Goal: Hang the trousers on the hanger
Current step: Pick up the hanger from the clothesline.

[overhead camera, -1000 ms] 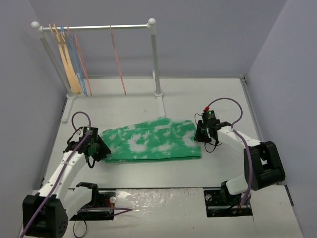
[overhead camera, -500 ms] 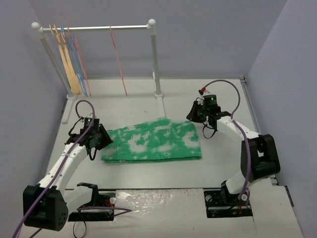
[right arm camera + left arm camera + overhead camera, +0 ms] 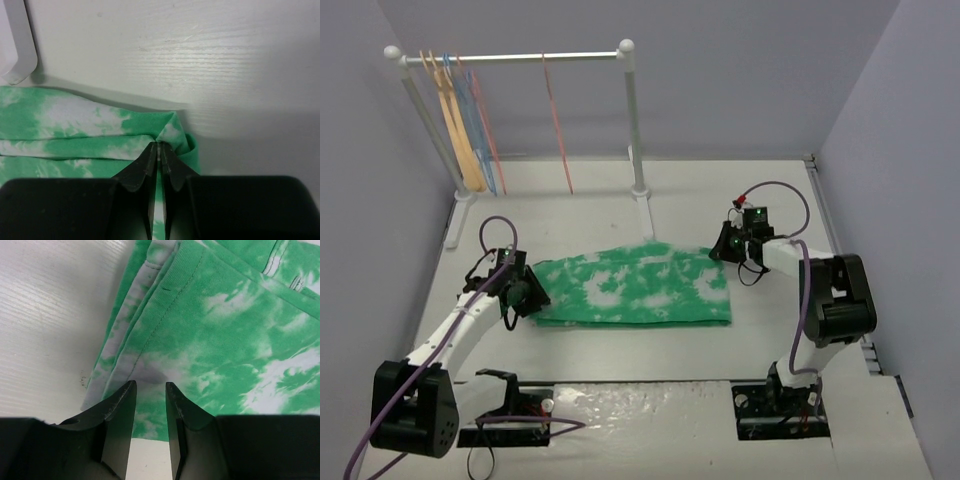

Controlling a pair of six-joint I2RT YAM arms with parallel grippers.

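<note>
The green tie-dye trousers (image 3: 630,288) lie folded flat on the table. My left gripper (image 3: 527,295) is at their left edge; in the left wrist view its jaws (image 3: 150,387) stand open just above the hem layers of the trousers (image 3: 220,325), with nothing held. My right gripper (image 3: 724,247) is at the far right corner; in the right wrist view it (image 3: 159,146) is shut on a pinched fold of the trousers (image 3: 90,120). The thin pink hanger (image 3: 558,120) hangs alone at mid-rail, far from both grippers.
A white clothes rack (image 3: 633,120) stands at the back; a tan wooden hanger (image 3: 455,120), light blue wire hangers (image 3: 475,120) and another pink wire hang bunched at its left end. The rack's foot (image 3: 15,45) lies behind the trousers, to the left of my right gripper. Grey walls enclose the table.
My right gripper has moved to the trousers' far right corner and pinched it. My left gripper is still at the left edge. The cloth has shifted slightly.
</note>
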